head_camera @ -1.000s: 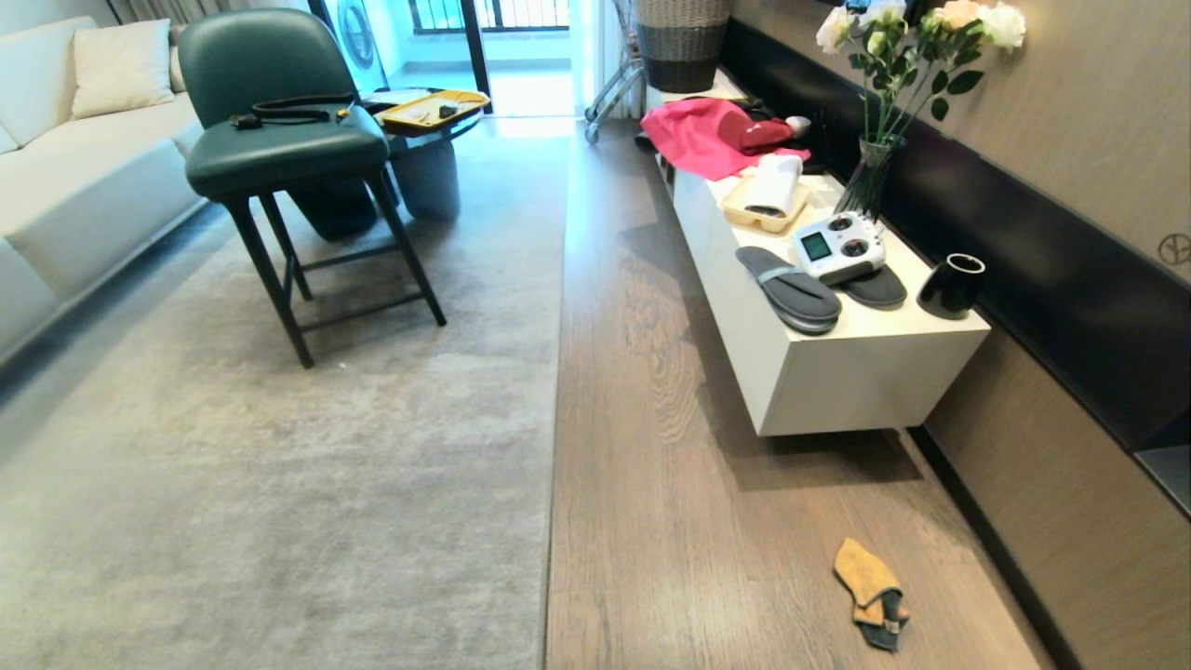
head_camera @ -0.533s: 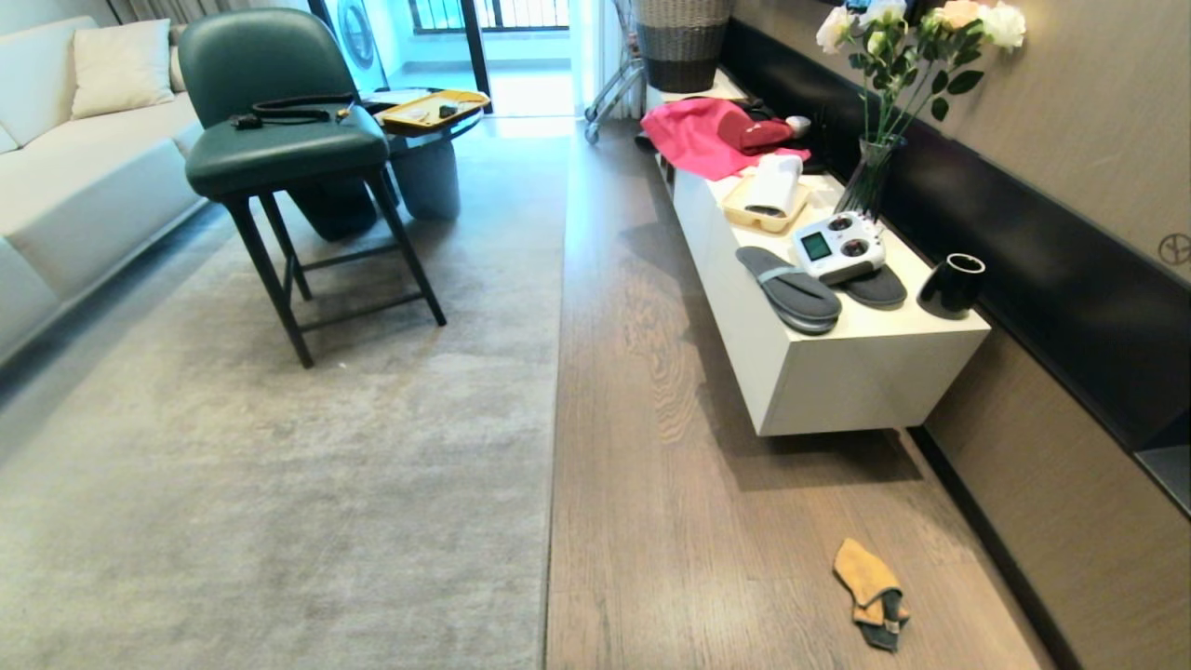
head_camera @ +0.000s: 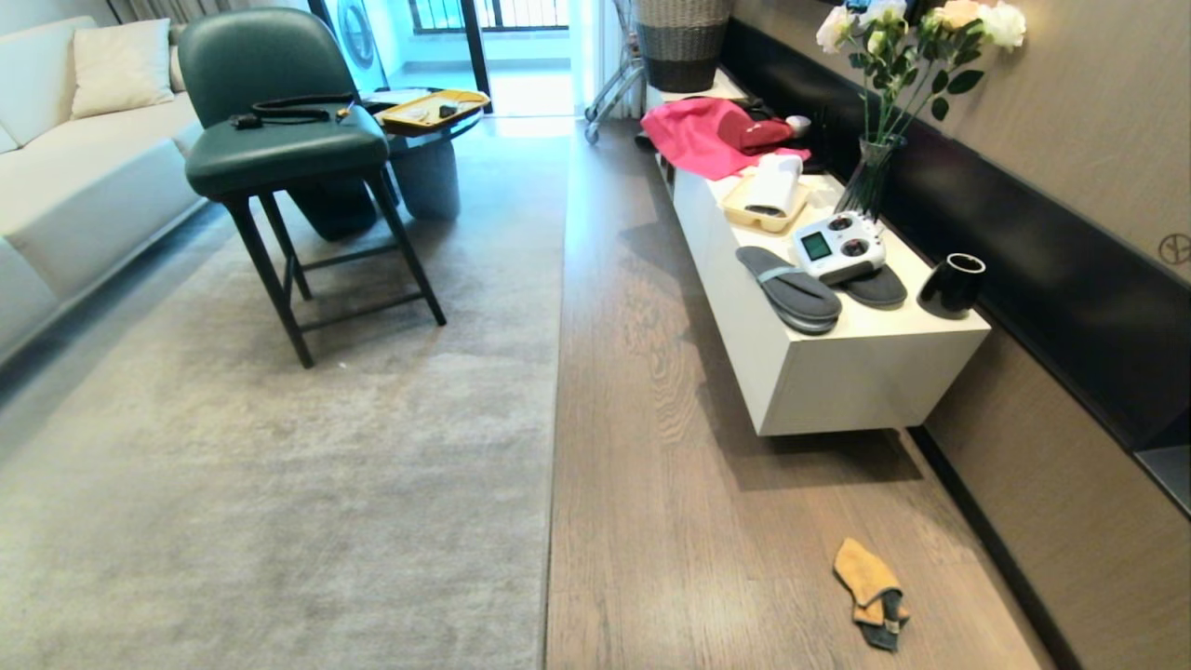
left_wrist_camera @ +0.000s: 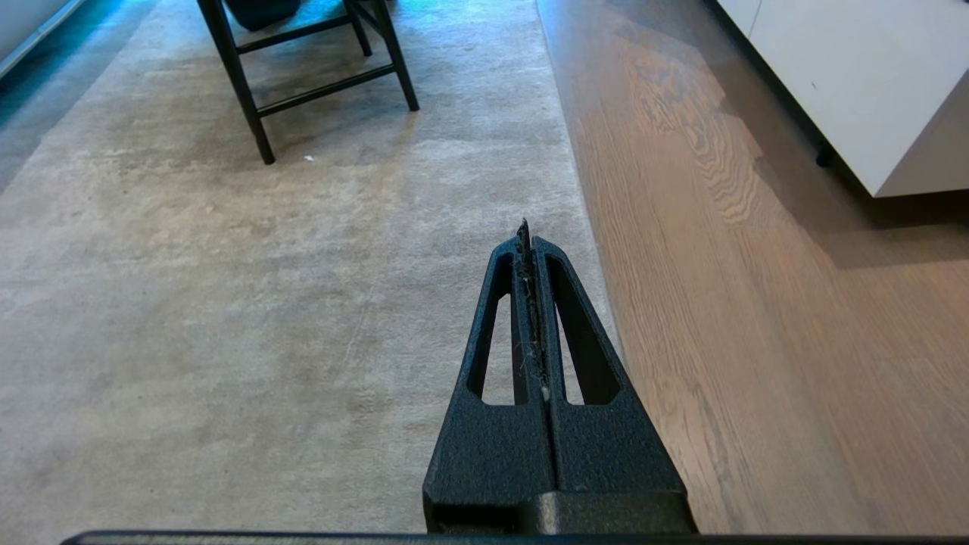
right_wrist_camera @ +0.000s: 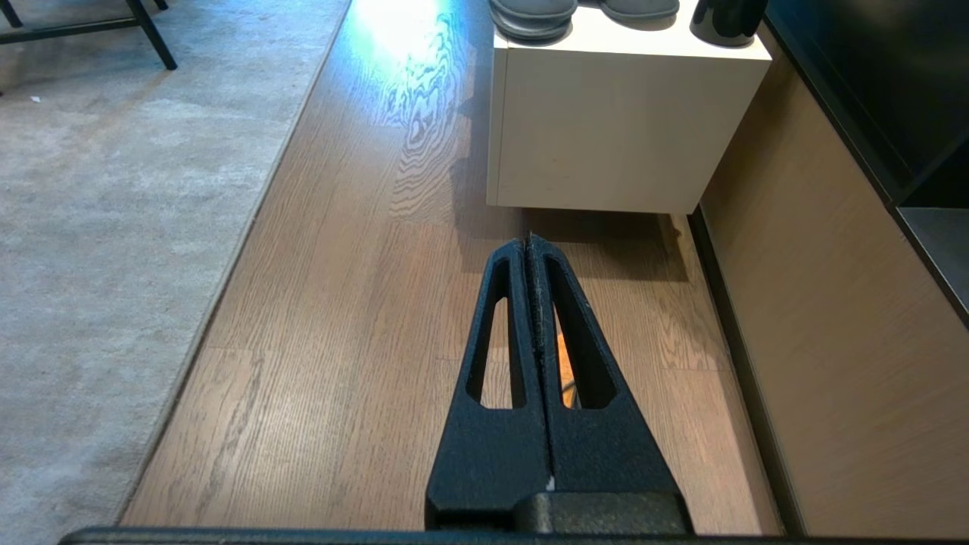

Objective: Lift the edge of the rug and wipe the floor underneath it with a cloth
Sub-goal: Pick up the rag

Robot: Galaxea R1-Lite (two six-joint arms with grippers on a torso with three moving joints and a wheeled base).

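Observation:
A pale grey rug [head_camera: 279, 465] lies flat, its straight rug edge [head_camera: 555, 419] running front to back beside the brown wood floor [head_camera: 670, 521]. Near the right wall, a small orange-tan cloth [head_camera: 870, 582] lies crumpled on the floor. My left gripper [left_wrist_camera: 524, 227] is shut and empty, hovering over the rug just inside the rug edge [left_wrist_camera: 587, 212]. My right gripper [right_wrist_camera: 528, 238] is also shut and empty above the floor; a sliver of the cloth [right_wrist_camera: 564, 359] shows through its finger slot. Neither gripper appears in the head view.
A green chair [head_camera: 279, 140] stands on the rug at the back left, beside a sofa [head_camera: 84, 186]. A low white cabinet [head_camera: 837, 372] along the right wall carries slippers [head_camera: 791, 293], a controller [head_camera: 840, 247], a black cup [head_camera: 951, 286], a vase and pink fabric [head_camera: 698, 135].

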